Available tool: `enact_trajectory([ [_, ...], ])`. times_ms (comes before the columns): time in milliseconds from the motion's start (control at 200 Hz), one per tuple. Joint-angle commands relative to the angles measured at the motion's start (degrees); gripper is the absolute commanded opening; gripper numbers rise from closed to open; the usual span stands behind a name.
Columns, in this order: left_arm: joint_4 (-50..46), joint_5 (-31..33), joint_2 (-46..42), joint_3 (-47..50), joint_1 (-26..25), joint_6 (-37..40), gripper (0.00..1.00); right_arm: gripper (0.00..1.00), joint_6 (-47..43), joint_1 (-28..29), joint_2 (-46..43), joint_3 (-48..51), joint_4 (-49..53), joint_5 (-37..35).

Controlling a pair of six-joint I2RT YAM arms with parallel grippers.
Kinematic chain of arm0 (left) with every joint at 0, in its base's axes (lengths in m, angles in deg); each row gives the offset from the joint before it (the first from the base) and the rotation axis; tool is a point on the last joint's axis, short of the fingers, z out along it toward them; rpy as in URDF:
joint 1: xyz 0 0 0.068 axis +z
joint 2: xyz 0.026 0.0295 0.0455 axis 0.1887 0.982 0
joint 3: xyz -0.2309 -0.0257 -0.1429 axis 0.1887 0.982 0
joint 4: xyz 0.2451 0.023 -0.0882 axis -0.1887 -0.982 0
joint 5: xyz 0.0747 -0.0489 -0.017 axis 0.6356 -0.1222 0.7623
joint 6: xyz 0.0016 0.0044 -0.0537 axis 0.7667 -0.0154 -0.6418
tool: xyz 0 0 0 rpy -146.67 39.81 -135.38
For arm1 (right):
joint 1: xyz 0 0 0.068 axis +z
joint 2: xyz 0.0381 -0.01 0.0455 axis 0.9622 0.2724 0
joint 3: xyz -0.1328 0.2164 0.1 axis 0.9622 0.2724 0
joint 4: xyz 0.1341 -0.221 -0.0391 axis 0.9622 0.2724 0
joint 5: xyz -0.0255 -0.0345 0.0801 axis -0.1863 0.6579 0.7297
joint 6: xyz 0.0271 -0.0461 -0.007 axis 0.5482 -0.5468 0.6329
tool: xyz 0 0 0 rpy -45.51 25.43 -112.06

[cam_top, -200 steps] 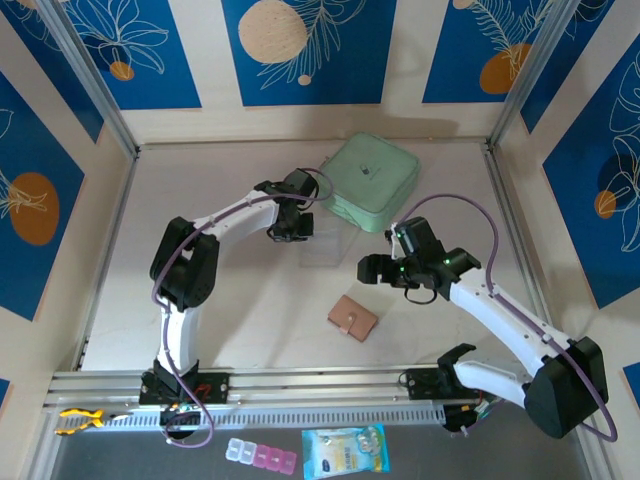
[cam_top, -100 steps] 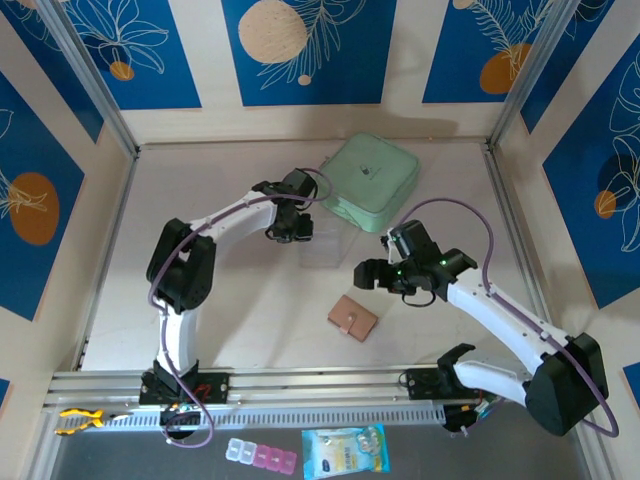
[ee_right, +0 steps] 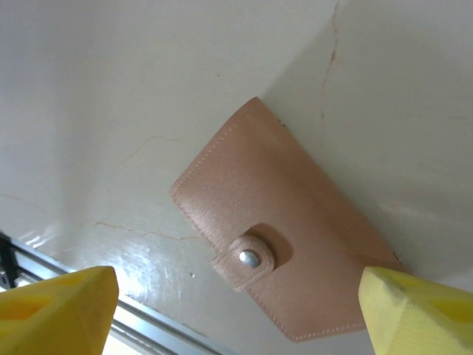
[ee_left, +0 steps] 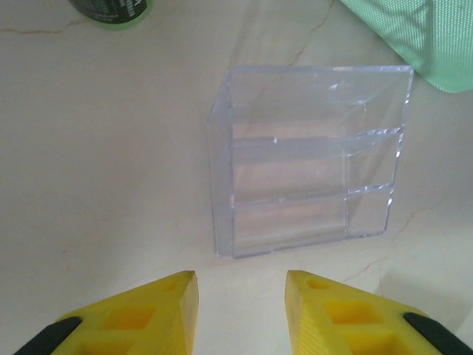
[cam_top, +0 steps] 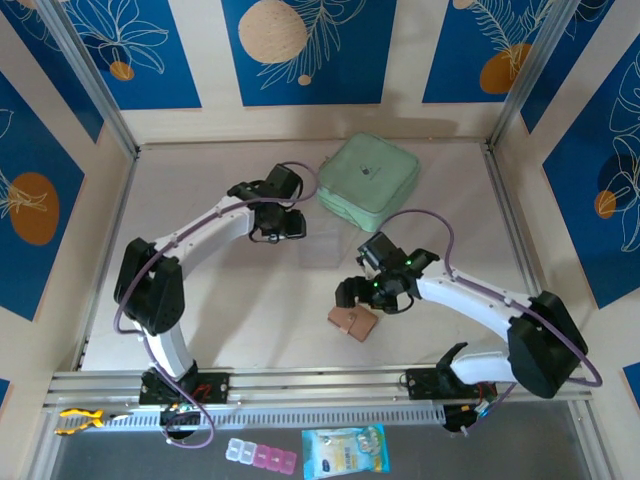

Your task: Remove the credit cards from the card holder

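the pale table (cam_top: pixel 200 300) carries everything within reach of the two arms. a mint-green zip case (cam_top: pixel 370 180) lies beyond the left pincer (ee_left: pixel 240 296), off to its right. a clear plastic box (ee_left: pixel 307 159) with inner dividers stands just ahead of that pincer, apart from its yellow fingers (ee_left: pixel 159 314), which are spread with nothing between them. the card holder (ee_right: pixel 295 200), a pinkish-tan leather wallet, lies flat and folded shut on the table directly below the right pincer (ee_right: pixel 240 307), slanted across the gap between its fingers. those fingers (ee_right: pixel 55 307) stand wide apart, one at either side of the wallet, gripping nothing. whether they touch the table cannot be told. the snap tab (ee_right: pixel 247 257) is fastened and faces up.
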Motion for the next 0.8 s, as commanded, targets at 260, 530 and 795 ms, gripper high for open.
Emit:
enact_trajectory([
  [260, 2.28, -3.37, -11.56, 12.82, 6.55, 1.03, 0.37, 0.87, -3.36, 1.07, 12.18, -8.48, -2.99, 0.52],
  [530, 2.55, -4.42, -17.81, 20.07, 11.79, 1.74, 0.37, 0.87, -5.44, 4.16, 21.04, -15.12, -2.68, 2.61],
  [795, 2.55, -5.31, -19.69, 22.76, 14.92, 3.13, 0.37, 0.87, -7.48, 12.00, 26.96, -23.00, 3.09, 5.42],
])
